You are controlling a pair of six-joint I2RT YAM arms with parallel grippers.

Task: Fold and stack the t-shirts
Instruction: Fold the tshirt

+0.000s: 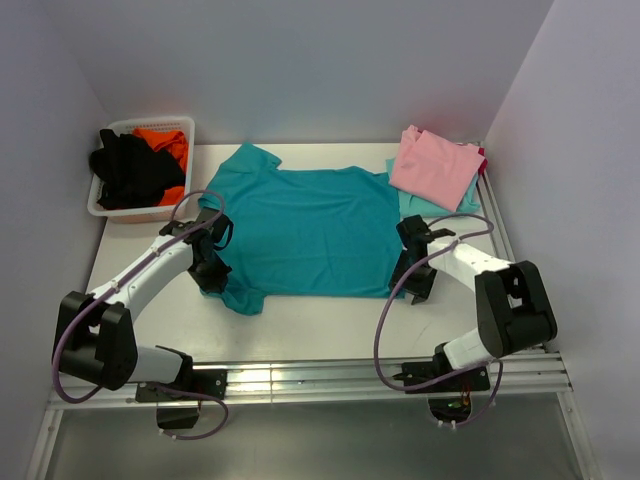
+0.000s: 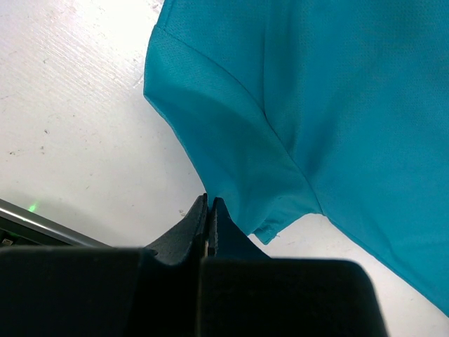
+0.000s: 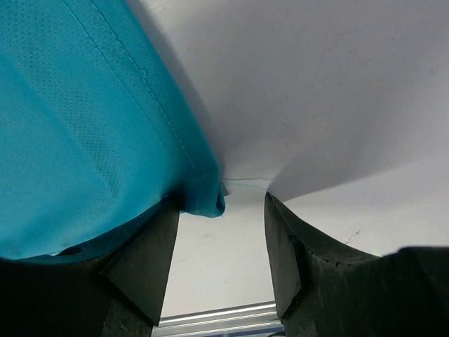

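Teal t-shirt point(image 1: 310, 225) flat mid-frame on the counter point(image 1: 300, 320), left tool point(image 2: 209, 205) pinched tight on its lower-left sleeve, right tool point(image 3: 221, 202) wide astride the lower-right hem corner; first fold seemingly pending: close right, lift together.

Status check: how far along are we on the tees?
Done: the pink tee lies folded on the folded aqua tee. In hand: the teal tee is spread flat, unfolded. The left gripper is shut on its sleeve edge, and the right gripper is open at its hem corner. Left: fold and stack it. The basket holds black and orange clothes.
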